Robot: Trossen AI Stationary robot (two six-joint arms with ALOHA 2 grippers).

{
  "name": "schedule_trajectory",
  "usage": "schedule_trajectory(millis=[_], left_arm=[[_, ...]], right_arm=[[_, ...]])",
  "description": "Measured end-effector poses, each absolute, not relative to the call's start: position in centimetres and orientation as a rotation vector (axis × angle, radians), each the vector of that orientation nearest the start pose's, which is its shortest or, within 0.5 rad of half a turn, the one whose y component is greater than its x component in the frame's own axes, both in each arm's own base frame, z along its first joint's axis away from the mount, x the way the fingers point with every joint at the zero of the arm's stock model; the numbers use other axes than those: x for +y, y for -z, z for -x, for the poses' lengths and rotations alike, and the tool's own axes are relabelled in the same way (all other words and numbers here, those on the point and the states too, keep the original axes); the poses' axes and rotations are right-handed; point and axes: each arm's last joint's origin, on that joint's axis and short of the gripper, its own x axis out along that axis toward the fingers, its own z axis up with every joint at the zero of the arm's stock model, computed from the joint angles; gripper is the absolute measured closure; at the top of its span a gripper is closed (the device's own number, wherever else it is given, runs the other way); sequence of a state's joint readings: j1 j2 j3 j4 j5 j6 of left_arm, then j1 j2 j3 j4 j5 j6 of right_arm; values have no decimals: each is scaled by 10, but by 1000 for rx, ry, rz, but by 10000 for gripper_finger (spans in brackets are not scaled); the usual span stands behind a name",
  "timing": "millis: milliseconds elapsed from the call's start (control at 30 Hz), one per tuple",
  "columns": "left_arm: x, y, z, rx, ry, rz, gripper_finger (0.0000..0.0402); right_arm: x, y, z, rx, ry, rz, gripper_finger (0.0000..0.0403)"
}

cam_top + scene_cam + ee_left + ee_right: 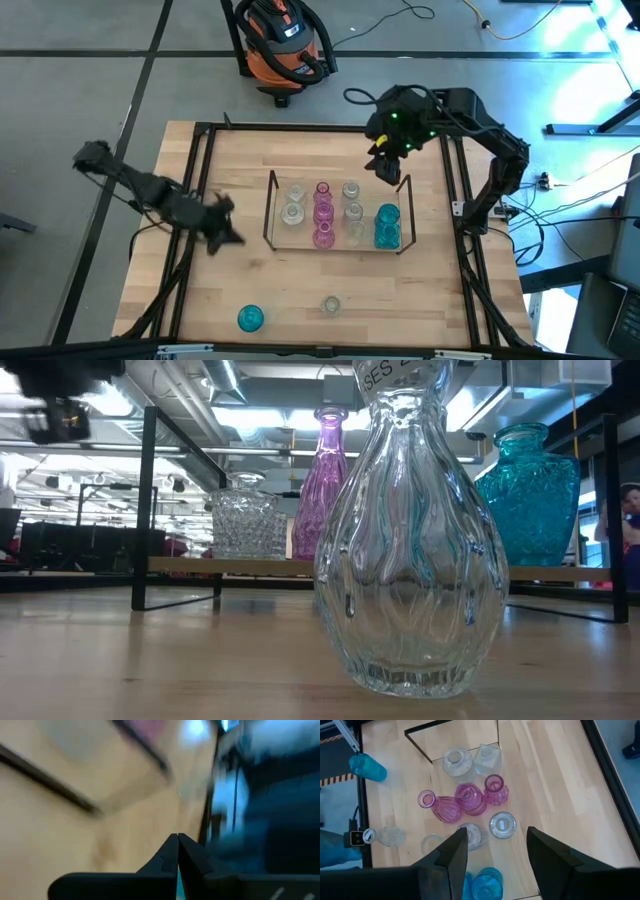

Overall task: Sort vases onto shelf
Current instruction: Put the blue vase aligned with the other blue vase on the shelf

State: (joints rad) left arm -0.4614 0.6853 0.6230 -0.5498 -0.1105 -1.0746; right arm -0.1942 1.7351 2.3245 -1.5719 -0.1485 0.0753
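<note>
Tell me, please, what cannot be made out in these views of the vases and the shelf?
- Low view: the near clear vase fills the middle, hiding much of the shelf and vases behind it; its top is cut off.
- Left wrist view: motion blur; only the shut left tool reads clearly.
- High view: the clear vases on the shelf are too small to count surely.
- Right wrist view: the open right tool covers part of the teal vases.

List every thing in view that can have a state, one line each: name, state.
left gripper: shut, empty, left of the shelf.
right gripper: open, empty, above the shelf's far right end.
shelf: holds clear, pink and teal vases in colour groups.
pink vases: upright on the shelf, in a row.
loose teal vase: on the table, unsorted.
loose clear vase: upright on the table, unsorted.
</note>
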Motion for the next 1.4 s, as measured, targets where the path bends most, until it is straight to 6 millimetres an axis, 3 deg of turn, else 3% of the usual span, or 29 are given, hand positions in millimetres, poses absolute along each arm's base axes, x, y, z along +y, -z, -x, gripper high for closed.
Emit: schedule_trajectory(millis=[167, 300, 567, 700, 967, 1400], left_arm=[[-124, -249, -144, 964, 139, 804, 402], [-171, -252, -154, 929, 134, 784, 401], [-220, -254, -181, 917, 120, 768, 395], [-226, -241, -191, 1013, 96, 767, 358], [-216, -227, -204, 1105, -13, 797, 278], [-210, -224, -203, 1182, -11, 760, 262]], right_arm=[[-44, -470, -284, 971, 83, -224, 226], [-38, -470, -285, 973, 89, -205, 226], [-39, -469, -285, 975, 120, -172, 226], [-41, -469, -285, 975, 122, -165, 226], [-41, -469, -285, 975, 101, -159, 226], [-41, -469, -285, 976, 96, -151, 226]])
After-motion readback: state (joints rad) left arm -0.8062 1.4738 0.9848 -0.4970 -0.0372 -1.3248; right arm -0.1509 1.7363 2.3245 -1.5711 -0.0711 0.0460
